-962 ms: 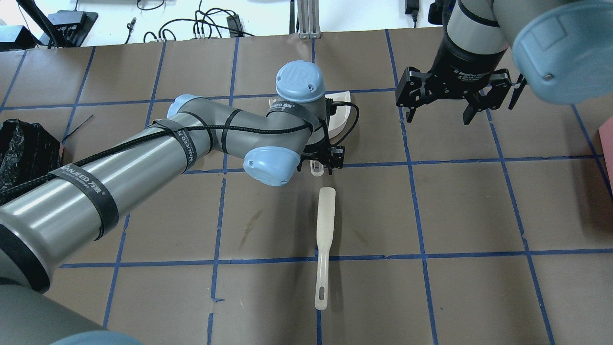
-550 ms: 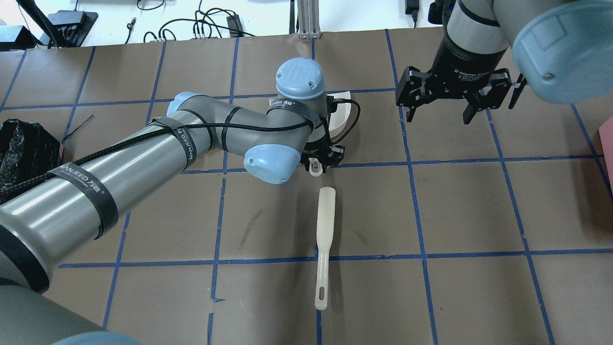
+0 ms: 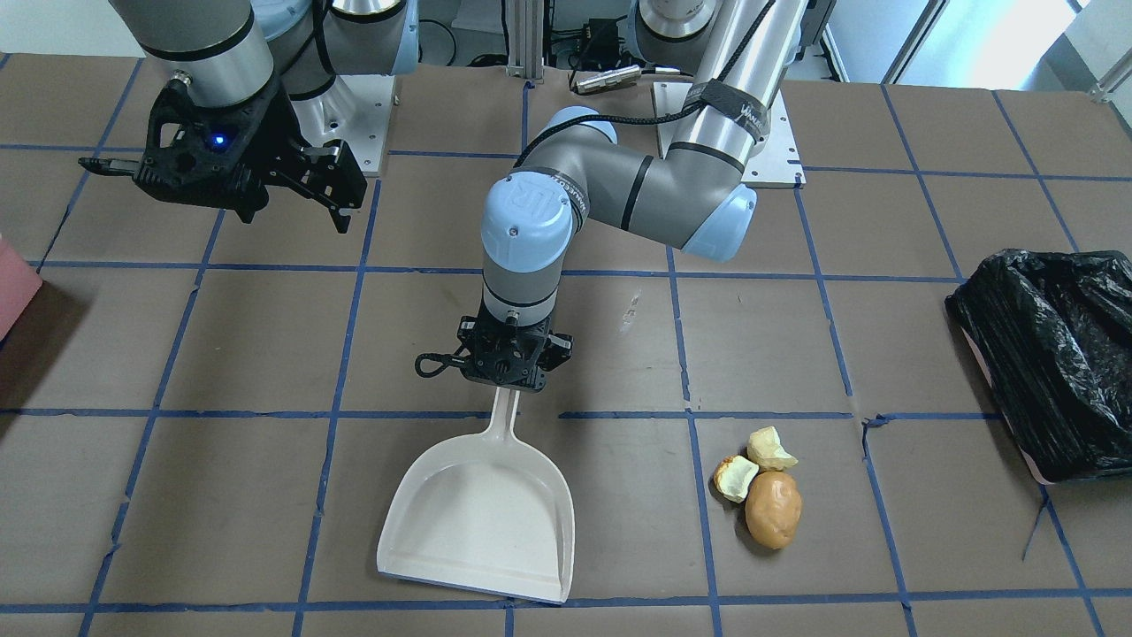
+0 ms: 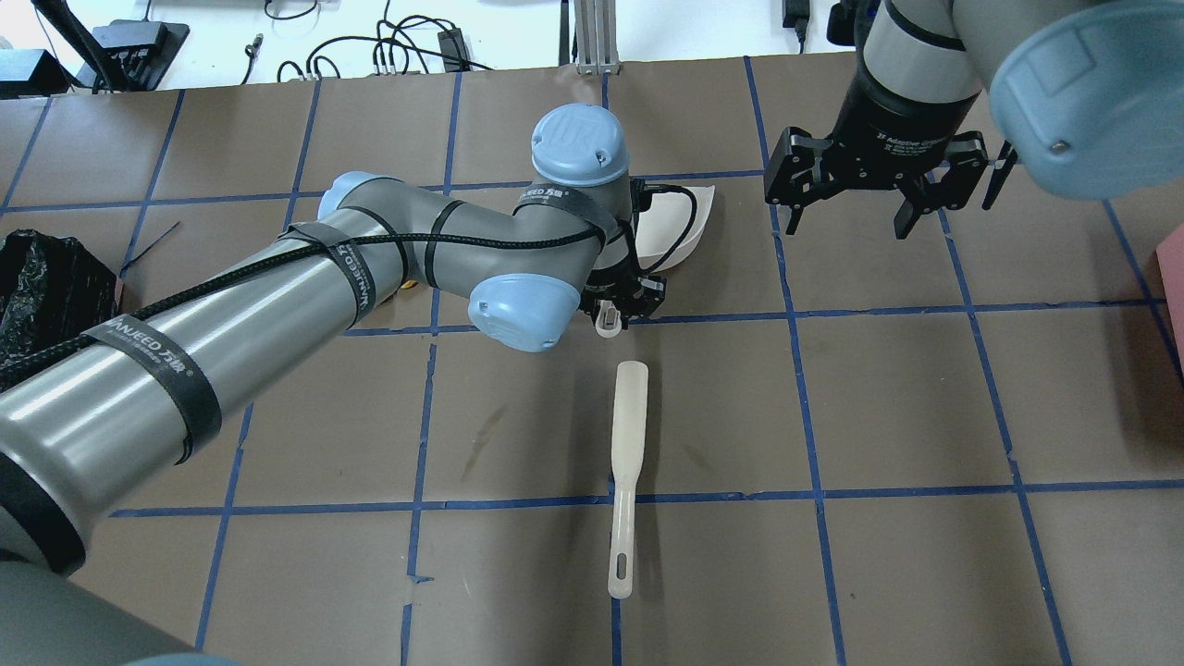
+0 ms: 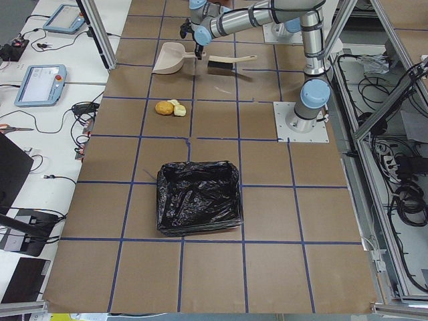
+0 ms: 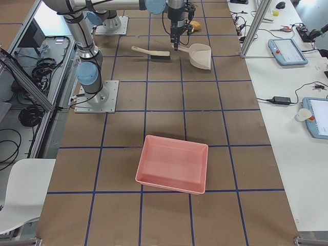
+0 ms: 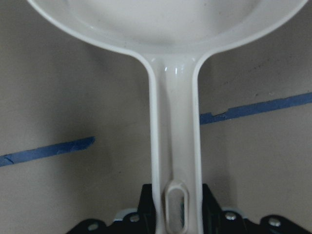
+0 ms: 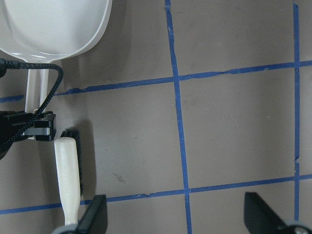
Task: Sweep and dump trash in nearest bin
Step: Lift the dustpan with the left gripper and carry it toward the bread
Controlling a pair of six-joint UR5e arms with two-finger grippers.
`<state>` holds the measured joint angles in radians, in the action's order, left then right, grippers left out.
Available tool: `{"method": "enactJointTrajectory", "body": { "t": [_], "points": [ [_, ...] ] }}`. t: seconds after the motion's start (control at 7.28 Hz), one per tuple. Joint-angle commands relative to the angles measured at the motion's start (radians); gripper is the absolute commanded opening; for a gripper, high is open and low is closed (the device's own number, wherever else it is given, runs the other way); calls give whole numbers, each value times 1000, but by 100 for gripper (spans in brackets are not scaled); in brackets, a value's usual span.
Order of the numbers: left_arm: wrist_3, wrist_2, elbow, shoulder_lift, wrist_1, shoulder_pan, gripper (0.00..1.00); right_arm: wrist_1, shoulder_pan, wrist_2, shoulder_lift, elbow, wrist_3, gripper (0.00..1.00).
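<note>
My left gripper (image 3: 508, 358) is shut on the handle of the white dustpan (image 3: 482, 513), which lies low with its mouth facing away from the robot. The left wrist view shows the handle (image 7: 174, 156) running into the jaws. The trash (image 3: 772, 509), an orange-brown lump with two pale chunks (image 3: 769, 449) beside it, sits on the table to the left-arm side of the pan, apart from it. The black-bagged bin (image 3: 1052, 345) stands further that way, also seen in the overhead view (image 4: 37, 287). My right gripper (image 4: 849, 220) hangs open and empty above the table.
A white brush (image 4: 629, 453) with black bristles lies on the table just robot-side of the dustpan handle, also in the right wrist view (image 8: 68, 180). A bare pink tray (image 6: 171, 164) sits far off at the right-arm end of the table.
The left gripper closed further onto the dustpan handle and the pan swung slightly toward the overhead view's right. The right arm and the brush have not moved.
</note>
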<state>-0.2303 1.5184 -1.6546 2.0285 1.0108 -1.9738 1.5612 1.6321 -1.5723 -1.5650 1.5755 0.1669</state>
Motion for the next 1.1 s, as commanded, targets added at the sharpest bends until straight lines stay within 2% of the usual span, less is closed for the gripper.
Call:
{"method": "enactJointTrajectory", "body": {
  "t": [0.0, 0.27, 0.55, 0.96],
  "points": [
    [-3, 8, 27, -27, 5, 16, 0, 0, 0, 0, 3, -2, -1, 100],
    [37, 17, 32, -129, 116, 108, 0, -4, 0, 0, -1, 0, 0, 100],
    [130, 60, 10, -186, 146, 201, 0, -6, -2, 5, 2, 1, 2, 100],
    [409, 92, 10, -266, 224, 408, 0, -13, 8, 14, 2, 9, 71, 100]
  ]
}}
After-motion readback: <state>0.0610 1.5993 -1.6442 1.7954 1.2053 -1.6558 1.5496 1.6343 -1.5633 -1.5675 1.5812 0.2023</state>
